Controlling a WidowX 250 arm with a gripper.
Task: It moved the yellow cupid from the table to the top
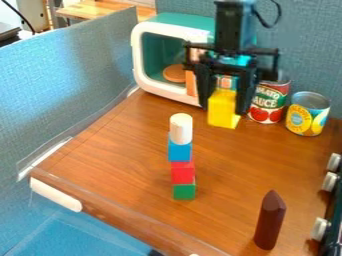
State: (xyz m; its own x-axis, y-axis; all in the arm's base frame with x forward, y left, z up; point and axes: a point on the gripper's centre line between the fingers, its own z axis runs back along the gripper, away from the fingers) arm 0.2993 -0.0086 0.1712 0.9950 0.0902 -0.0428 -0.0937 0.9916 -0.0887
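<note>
My black gripper (227, 109): part open, holding the tall yellow block (222, 112) | white-blue-red-green block tower (182, 172): stands on brown wooden table (120, 160)

One can (284, 81) wears a red-and-green lettered label (268, 104), the other can (310, 98) a yellow-and-blue lettered label (304, 118).

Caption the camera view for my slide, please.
Black two-finger tool gripping a yellow block behind a white cylinder stacked on blue cube, red cube and green cube.
</note>
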